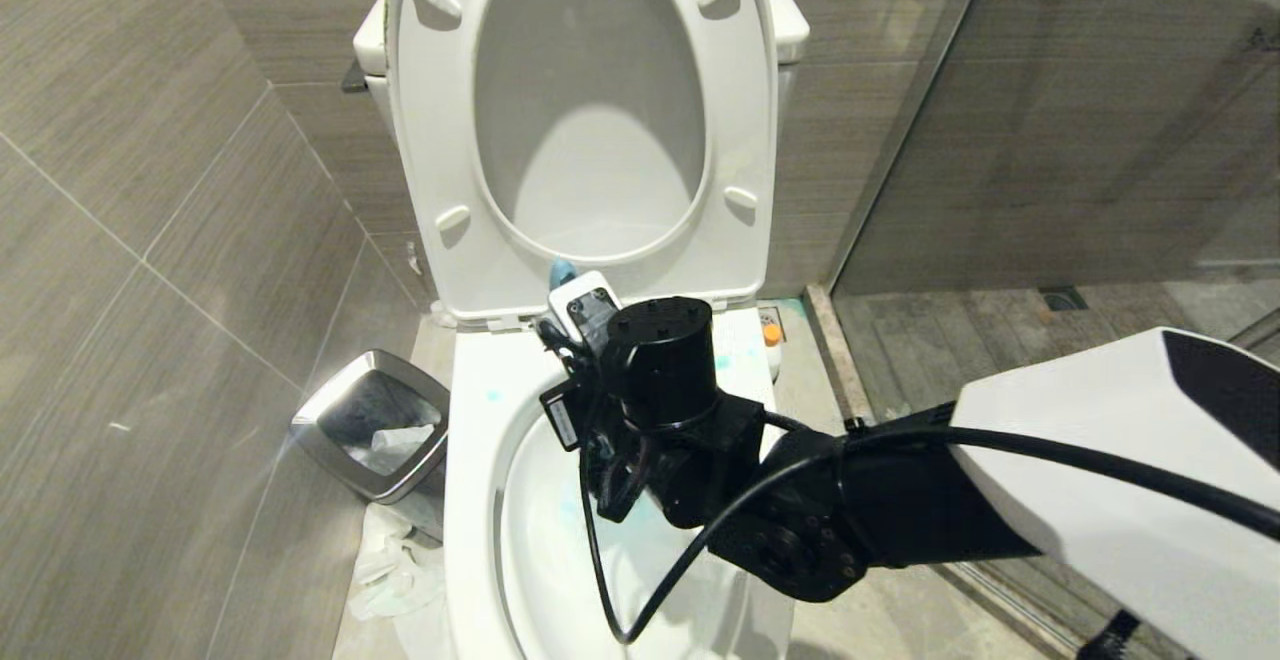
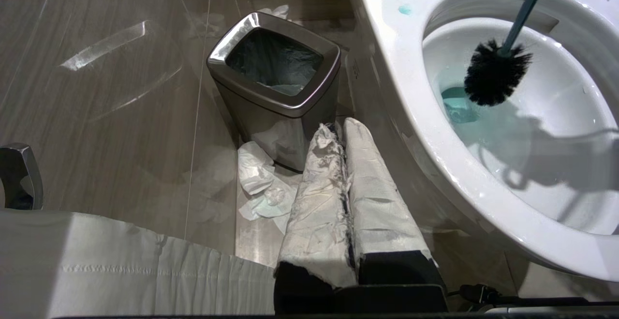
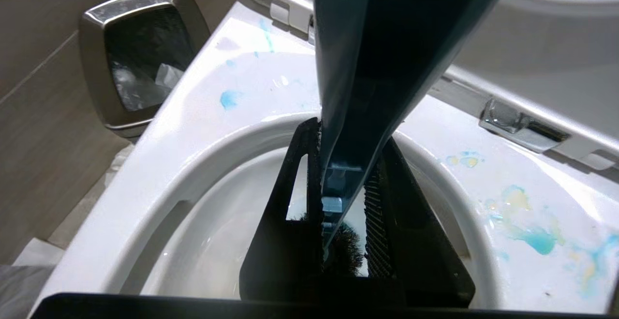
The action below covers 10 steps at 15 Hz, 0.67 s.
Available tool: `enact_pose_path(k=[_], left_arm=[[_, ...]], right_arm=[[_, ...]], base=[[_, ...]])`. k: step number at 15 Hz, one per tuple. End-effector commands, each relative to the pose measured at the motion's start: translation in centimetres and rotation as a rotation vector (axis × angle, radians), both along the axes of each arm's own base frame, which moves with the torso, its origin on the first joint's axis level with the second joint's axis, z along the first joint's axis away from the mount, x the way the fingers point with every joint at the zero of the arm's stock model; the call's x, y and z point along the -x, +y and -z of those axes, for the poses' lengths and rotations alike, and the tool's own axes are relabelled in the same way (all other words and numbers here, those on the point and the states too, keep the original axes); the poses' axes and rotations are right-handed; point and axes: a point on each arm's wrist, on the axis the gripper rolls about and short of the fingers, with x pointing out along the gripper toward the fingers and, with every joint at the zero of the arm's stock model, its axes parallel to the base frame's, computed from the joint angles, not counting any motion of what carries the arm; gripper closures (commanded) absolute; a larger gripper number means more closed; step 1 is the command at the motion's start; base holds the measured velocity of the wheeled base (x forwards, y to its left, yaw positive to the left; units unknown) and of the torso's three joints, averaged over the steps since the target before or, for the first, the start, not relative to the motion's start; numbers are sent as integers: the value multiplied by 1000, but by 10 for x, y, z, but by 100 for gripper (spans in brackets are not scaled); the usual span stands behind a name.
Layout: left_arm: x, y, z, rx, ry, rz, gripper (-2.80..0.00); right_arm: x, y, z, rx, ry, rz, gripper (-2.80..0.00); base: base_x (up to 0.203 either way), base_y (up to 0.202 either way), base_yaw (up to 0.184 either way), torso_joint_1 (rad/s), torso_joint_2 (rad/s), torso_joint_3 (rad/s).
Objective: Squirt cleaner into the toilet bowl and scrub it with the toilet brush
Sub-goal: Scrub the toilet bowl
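The toilet bowl [image 1: 470, 460] stands with seat and lid raised; blue cleaner streaks mark its rim [image 3: 227, 99] and tint the water [image 2: 457, 108]. My right gripper [image 3: 350, 140] hangs over the bowl, shut on the dark blue handle [image 3: 382, 43] of the toilet brush. The black bristle head [image 2: 493, 73] sits inside the bowl, just above the water. In the head view my right arm [image 1: 680, 390] covers the bowl's middle, and the handle's tip [image 1: 562, 268] pokes out behind it. The cleaner [image 1: 771, 334], orange cap showing, stands by the toilet's back right. My left gripper [image 2: 337, 128], fingers wrapped in paper, is shut and parked low beside the bowl.
A steel-rimmed black bin [image 1: 372, 425] stands on the floor left of the toilet, with crumpled paper [image 2: 263, 183] at its foot. Grey tiled walls close in on the left and behind. A glass shower partition [image 1: 900, 170] runs along the right.
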Motion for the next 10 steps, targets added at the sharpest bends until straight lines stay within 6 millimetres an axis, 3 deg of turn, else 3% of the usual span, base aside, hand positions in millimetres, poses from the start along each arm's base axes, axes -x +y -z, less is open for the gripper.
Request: enact_pose_path(k=[1, 4, 10], left_arm=[[0, 0, 0, 1, 1, -2, 0], [0, 0, 0, -1, 2, 0, 0], [0, 0, 0, -3, 1, 0, 0]], right_arm=[[-22, 12, 41, 37, 27, 23, 0], [-48, 17, 67, 42, 33, 58, 0], [-73, 18, 109, 73, 55, 99, 0]], base=[[0, 0, 0, 0, 0, 0], [0, 0, 0, 0, 0, 0], [0, 0, 0, 0, 0, 0]])
